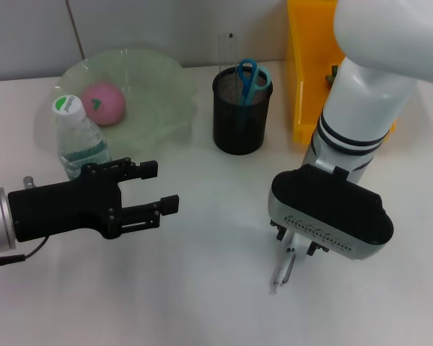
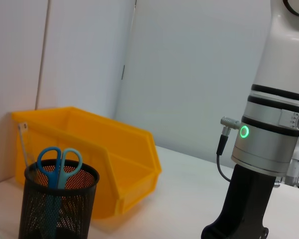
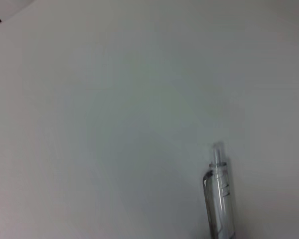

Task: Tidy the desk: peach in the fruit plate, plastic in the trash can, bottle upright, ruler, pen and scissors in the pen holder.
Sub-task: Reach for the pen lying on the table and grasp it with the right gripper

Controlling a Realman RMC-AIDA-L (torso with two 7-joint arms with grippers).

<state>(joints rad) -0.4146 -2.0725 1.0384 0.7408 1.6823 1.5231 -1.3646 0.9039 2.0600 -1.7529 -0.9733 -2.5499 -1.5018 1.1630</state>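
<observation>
Pen pokes out below the right gripper, grip state unclear; seat it square before lifting; left gripper wide open, idle.

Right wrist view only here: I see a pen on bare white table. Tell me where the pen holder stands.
Observer: The black mesh pen holder stands toward the table's far side, ahead of the right tool and beside a yellow bin.
Operator: Report what's in it.
Observer: Blue-handled scissors stand in it.
Operator: Give me the left tool.
Observer: The left tool is open and holds nothing, hovering near the upright bottle.
</observation>
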